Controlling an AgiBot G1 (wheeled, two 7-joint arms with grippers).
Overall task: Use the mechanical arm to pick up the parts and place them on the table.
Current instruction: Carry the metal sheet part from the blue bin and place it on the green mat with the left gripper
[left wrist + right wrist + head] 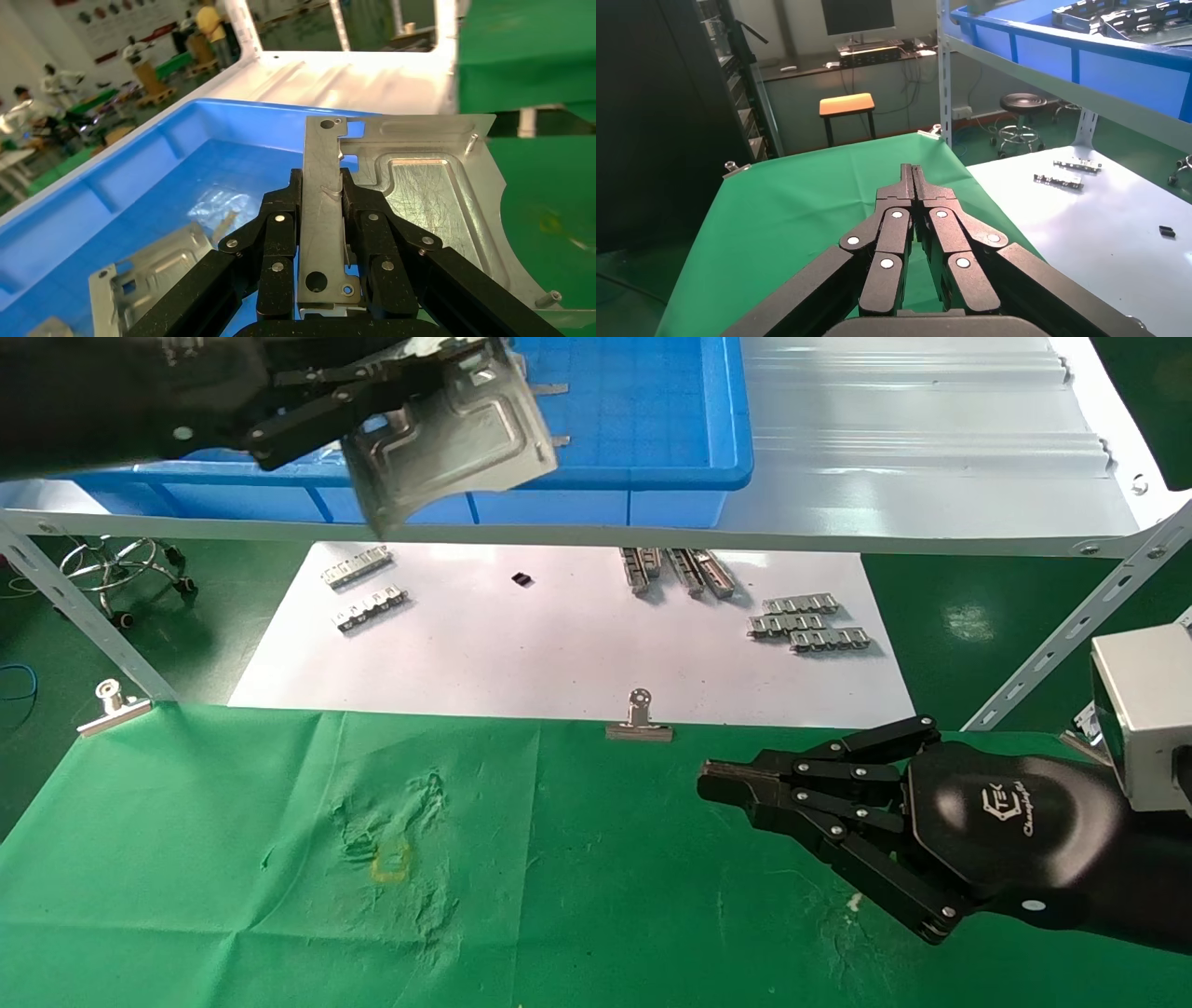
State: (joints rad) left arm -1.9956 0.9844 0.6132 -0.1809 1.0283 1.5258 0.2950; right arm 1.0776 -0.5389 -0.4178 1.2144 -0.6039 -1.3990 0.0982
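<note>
My left gripper (410, 374) is up at the far left, above the blue bin (652, 421), shut on a silver stamped part (456, 439) by its folded edge. In the left wrist view the fingers (321, 186) pinch that flange, and the part's plate (422, 196) sticks out to one side. Another part (151, 270) lies in the bin (140, 168) below. My right gripper (717, 784) hovers high over the green table (233, 859) at the near right, shut and empty, as the right wrist view (914, 172) confirms.
The bin stands on a white metal shelf (931, 439) with slanted braces (84, 617). Under it, a white sheet (559, 654) carries several linked strips (805, 621). Binder clips (640, 719) hold the cloth's far edge. A stool (121, 565) stands at the far left.
</note>
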